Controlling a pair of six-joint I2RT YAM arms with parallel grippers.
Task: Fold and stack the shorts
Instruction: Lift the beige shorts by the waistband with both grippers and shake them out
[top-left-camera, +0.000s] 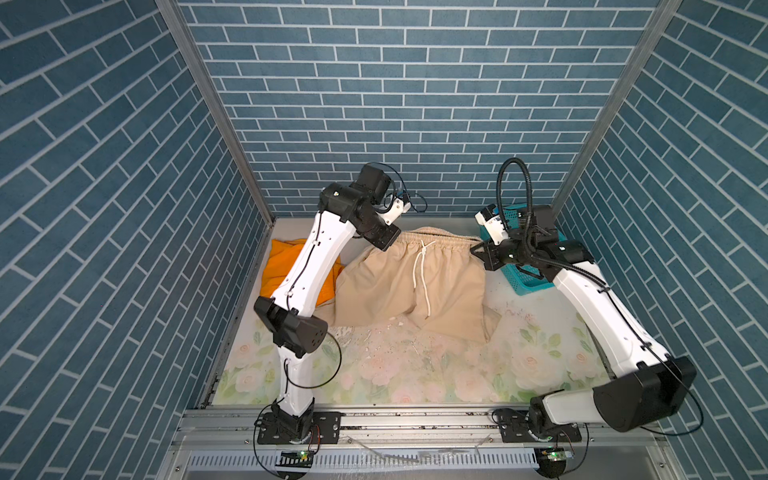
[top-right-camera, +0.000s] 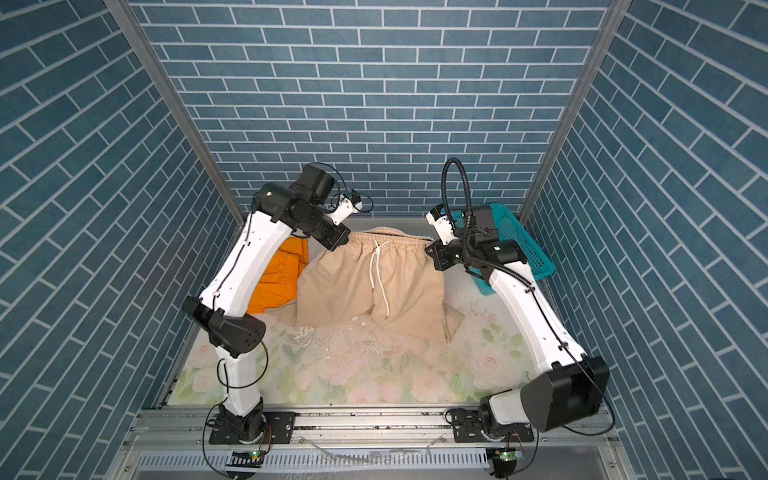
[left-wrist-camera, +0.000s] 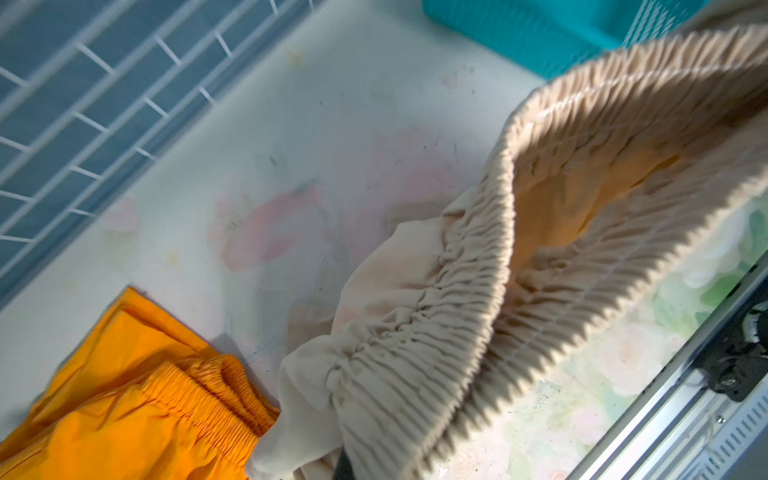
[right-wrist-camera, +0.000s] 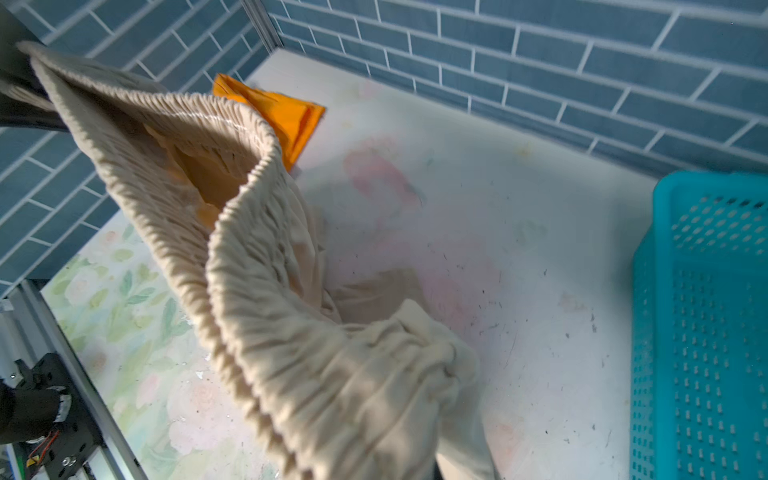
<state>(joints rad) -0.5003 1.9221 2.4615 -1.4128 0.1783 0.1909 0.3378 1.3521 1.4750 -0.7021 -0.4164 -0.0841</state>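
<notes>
beside orange shorts (top-left-camera: 282, 264), beige shorts (top-left-camera: 390, 282) hang stretched.

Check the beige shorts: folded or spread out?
Spread, not folded: beige shorts hang full width by the waistband between left gripper and right gripper, legs trailing onto the table.

Teal plastic basket (top-right-camera: 524, 245), perforated walls, upright at far right corner of table (top-left-camera: 415, 365), close to back wall. Tabletop: pale floral print near front, worn to white and scuffed toward back, flaked patches mid-table. Blue brick-pattern walls (top-left-camera: 415, 104) on three sides. Metal rail (top-left-camera: 415, 420) along front edge, slotted cable duct (top-left-camera: 415, 459) beyond it.
</notes>
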